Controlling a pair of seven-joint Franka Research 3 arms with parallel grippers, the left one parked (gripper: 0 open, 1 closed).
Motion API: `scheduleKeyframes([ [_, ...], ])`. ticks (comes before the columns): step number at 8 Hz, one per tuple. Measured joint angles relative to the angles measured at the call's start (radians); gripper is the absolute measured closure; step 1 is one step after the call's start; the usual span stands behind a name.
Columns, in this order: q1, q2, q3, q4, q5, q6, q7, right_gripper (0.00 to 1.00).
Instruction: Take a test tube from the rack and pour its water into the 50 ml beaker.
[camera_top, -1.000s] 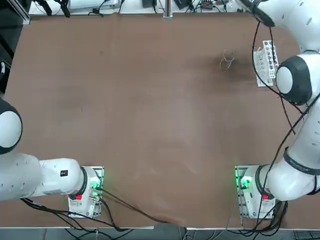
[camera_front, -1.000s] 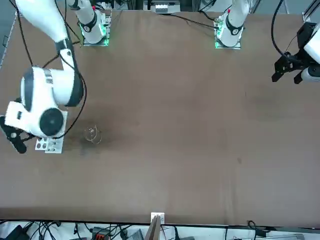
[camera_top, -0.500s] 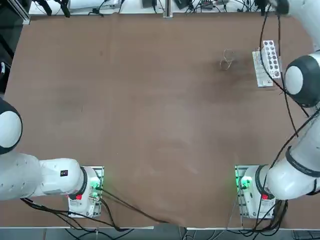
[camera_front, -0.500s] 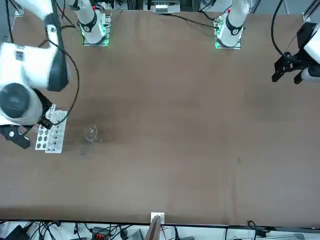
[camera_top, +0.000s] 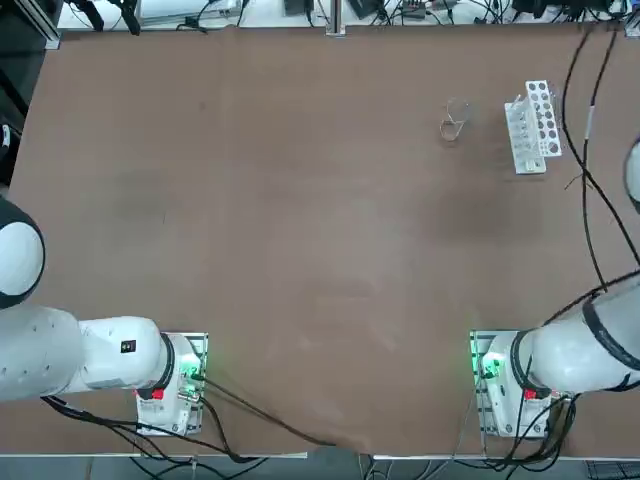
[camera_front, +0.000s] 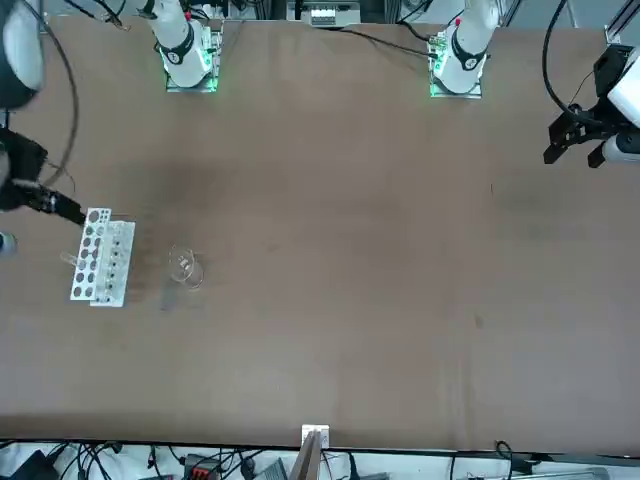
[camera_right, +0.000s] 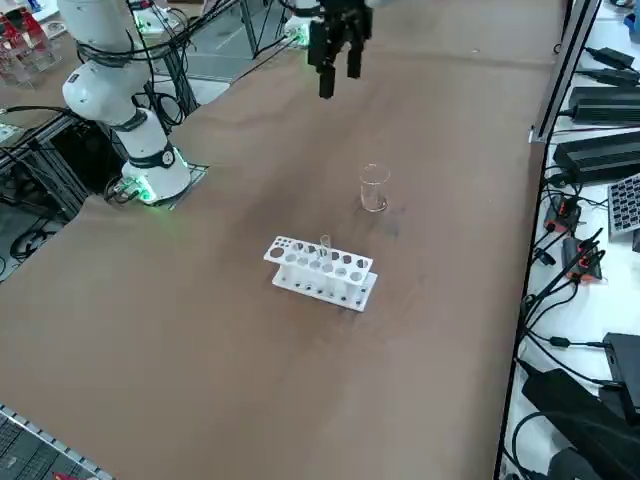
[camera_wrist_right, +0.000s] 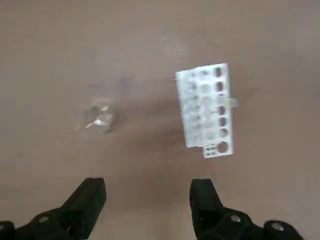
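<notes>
No readable text, label, brand, number or sign is showing anywhere, neither on the rack (camera_top: 533, 126) nor beside it.

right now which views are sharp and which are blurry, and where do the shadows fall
Right wrist view: soft, the rack and 50 ml beaker smeared, the open right gripper dark at the edge. Right side view: sharpest, the test tube visible standing in the rack. Top view: the beaker only a faint outline. Front view: faint shadow beside the beaker.
</notes>
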Motion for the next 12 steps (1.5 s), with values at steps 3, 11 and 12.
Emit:
scheduleKeyframes([
  [3,-0.002,-0.161,0.016,-0.157,0.048,0.050,-0.045,0.00],
  [11,0.026,-0.332,0.030,-0.325,0.004,0.073,-0.143,0.00],
  [12,0.030,-0.332,0.034,-0.326,0.004,0.073,-0.136,0.00],
])
